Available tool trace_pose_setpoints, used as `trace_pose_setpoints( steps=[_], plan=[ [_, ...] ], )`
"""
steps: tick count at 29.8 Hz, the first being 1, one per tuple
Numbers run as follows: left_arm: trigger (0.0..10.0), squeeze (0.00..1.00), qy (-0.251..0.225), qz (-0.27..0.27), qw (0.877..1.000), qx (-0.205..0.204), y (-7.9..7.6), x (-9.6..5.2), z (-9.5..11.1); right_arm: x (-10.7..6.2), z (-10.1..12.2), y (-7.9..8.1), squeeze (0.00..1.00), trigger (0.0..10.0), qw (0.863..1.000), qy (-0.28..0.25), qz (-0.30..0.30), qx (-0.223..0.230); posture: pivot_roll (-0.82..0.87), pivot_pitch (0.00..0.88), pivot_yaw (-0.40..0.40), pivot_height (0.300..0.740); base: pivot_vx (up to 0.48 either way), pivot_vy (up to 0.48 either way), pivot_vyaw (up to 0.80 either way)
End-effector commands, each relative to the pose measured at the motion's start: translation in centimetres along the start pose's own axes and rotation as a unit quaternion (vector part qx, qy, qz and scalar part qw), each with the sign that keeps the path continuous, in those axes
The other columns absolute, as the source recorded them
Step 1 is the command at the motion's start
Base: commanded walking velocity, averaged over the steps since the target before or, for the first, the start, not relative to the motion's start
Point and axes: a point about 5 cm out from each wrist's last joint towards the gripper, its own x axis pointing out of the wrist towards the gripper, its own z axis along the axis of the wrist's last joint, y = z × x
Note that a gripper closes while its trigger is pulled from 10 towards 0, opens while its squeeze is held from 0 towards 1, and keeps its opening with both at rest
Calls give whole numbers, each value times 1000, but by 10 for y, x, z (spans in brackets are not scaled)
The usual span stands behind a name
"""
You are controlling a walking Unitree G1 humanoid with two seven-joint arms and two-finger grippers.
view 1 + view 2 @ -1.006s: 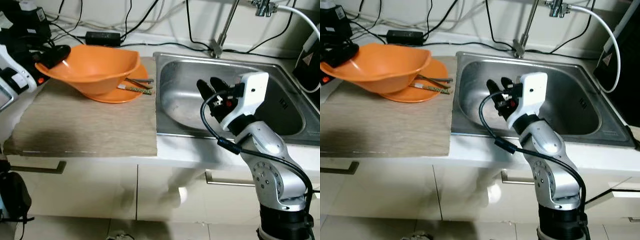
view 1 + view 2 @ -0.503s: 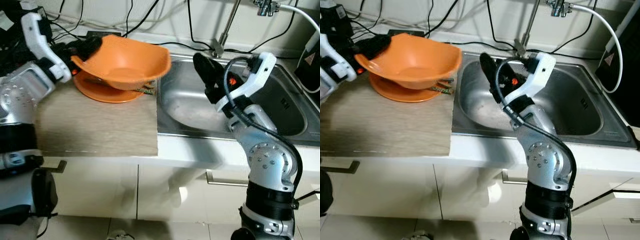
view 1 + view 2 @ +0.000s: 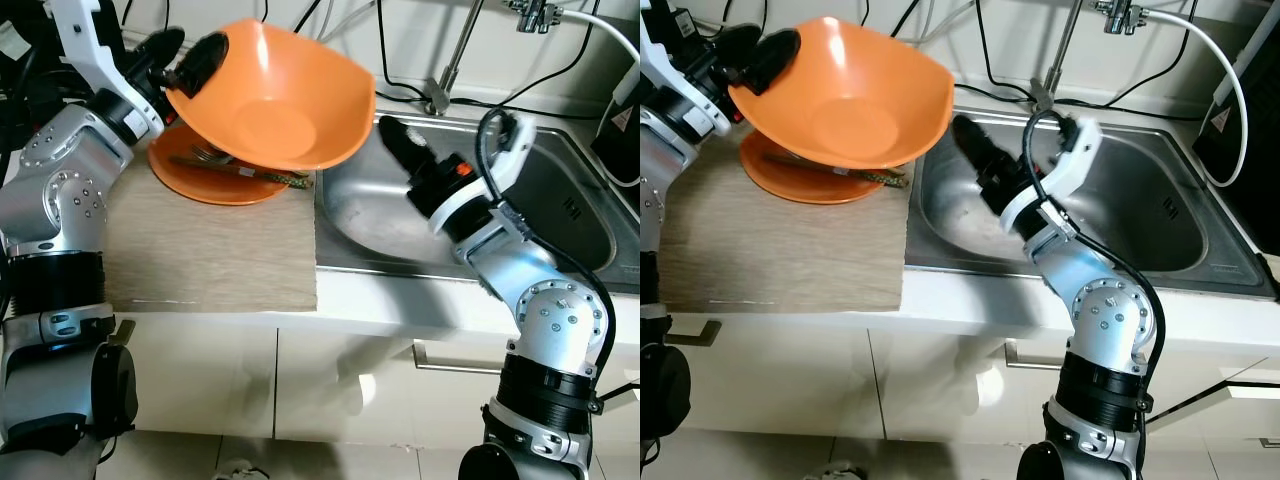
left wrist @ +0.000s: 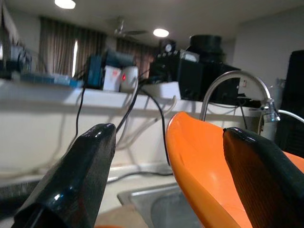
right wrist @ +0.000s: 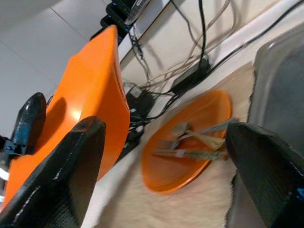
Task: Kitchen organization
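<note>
In the upper left of the frame, the left gripper [image 3: 180,62] clamps the rim of an orange bowl [image 3: 285,100], holding it tilted in the air above an orange plate [image 3: 190,178] that carries cutlery [image 3: 250,172] on a beige counter mat [image 3: 210,250]. At centre, the right gripper [image 3: 400,140] reaches over the steel sink [image 3: 570,215] toward the bowl's lower edge, its fingers spread apart and holding nothing. Cables run along the wall behind.

Bowl [image 3: 275,100] + plate [image 3: 195,175] orange; sink [image 3: 580,215] silver; mat [image 3: 210,250] beige.
</note>
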Motion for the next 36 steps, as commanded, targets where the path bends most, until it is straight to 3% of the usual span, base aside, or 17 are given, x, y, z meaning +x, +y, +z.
trace_pose_setpoints(
  steps=[1, 2, 10, 14, 20, 24, 29, 36],
  plan=[
    [0, 0, -9, -33, 999, 21, -12, 4, 3, -1, 0, 4, 122, 10000, 1000, 3, 16, 16, 28, 19, -74, 740, 0, 0, 0],
    [0, 0, -10, -40, 999, 26, -15, 5, 3, 0, 0, 5, 0, 10000, 1000, 4, 20, 21, 29, 20, -74, 740, 0, 0, 0],
    [0, 0, 6, -79, 991, 105, -30, 8, -4, -1, 3, 11, 0, 10000, 997, 6, 45, 68, 32, 26, -77, 740, 0, 0, 0],
    [0, 0, -5, -47, 994, 98, -22, 9, -4, -4, 4, 5, 0, 10000, 998, 4, 19, 56, 30, 28, -75, 740, 0, 0, 0],
    [0, 0, -9, -24, 996, 86, -15, 7, -5, -8, 11, -17, 0, 10000, 997, -24, -75, 13, 27, 32, -70, 740, 0, 0, 0],
    [0, 0, -9, -18, 996, 83, -13, 6, -8, -12, 25, -23, 0, 10000, 993, -59, -96, 19, 25, 33, -68, 740, 0, 0, 0],
    [0, 0, -8, -18, 996, 81, -15, 7, -13, -11, 31, -21, 0, 10000, 993, -74, -84, 31, 22, 32, -68, 740, 0, 0, 0],
    [0, 0, -12, -32, 996, 78, -25, 12, -17, -5, 1, -5, 0, 10000, 999, 17, -30, 36, 22, 32, -70, 740, 0, 0, 0]
  ],
)
